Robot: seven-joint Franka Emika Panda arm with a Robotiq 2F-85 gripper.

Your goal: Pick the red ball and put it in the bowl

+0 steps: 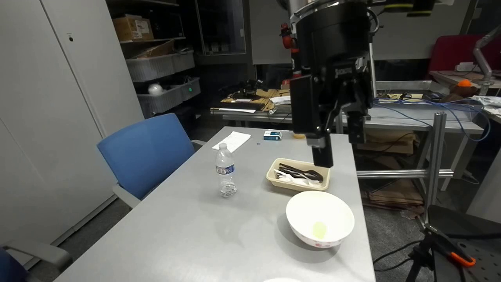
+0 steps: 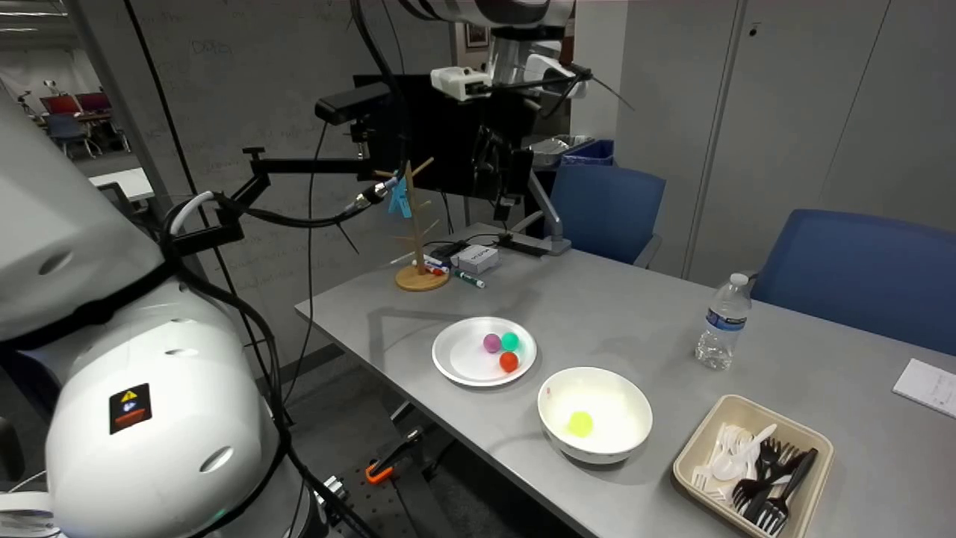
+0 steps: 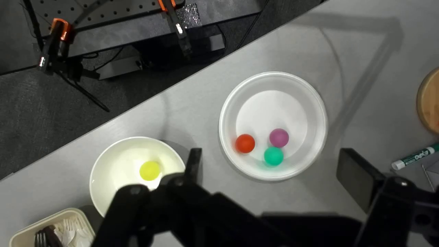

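Note:
The red ball [image 2: 508, 362] lies on a white plate [image 2: 459, 355] beside a purple ball [image 2: 491, 343] and a green ball [image 2: 509, 341]. In the wrist view the red ball [image 3: 245, 143] is apart from the other two, which touch or nearly touch. It is out of view in an exterior view where only the plate's edge shows. The white bowl [image 1: 313, 209] stands on the table with a yellow ball [image 3: 150, 171] in it; the bowl also shows in the wrist view [image 3: 113, 171], partly behind a finger. My gripper [image 3: 272, 164] is open and empty, high above the table [image 1: 339, 145].
A beige tray [image 2: 709, 430] of plastic cutlery stands beside the bowl. A water bottle [image 2: 723, 329] stands upright farther across. A wooden stand [image 2: 422, 279], markers [image 2: 469, 280] and a small box [image 2: 475, 258] are past the plate. The table edge runs close to plate and bowl.

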